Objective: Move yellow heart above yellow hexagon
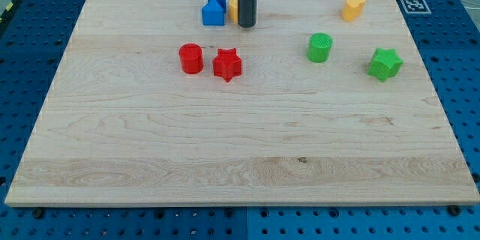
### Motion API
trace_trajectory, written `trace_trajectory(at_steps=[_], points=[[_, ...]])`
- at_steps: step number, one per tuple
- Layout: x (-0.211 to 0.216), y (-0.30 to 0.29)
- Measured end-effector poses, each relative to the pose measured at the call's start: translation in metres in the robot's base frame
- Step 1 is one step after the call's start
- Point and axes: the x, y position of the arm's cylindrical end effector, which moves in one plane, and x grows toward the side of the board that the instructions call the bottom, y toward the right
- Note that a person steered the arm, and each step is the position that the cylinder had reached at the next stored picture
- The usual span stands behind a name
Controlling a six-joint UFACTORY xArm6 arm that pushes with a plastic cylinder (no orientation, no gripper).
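The yellow heart (353,6) lies near the view's top right of the wooden board (240,142). The yellow hexagon (233,9) sits near the top centre and is mostly hidden behind my dark rod. My tip (247,25) rests on the board right against the hexagon's right side. The heart is far to the right of my tip, about level with the hexagon.
Two blue blocks (215,7) stand just left of the hexagon. A red cylinder (190,58) and a red star (227,64) sit left of centre. A green cylinder (319,47) and a green star (385,63) sit at the right.
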Motion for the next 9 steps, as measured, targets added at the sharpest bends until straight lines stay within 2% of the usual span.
trace_trajectory(at_steps=[1,2,4,5,6,7,9], points=[[0.015,0.027],[0.030,0.108],[0.030,0.278],[0.003,0.269],[-0.044,0.211],[-0.066,0.148],[-0.051,0.179]])
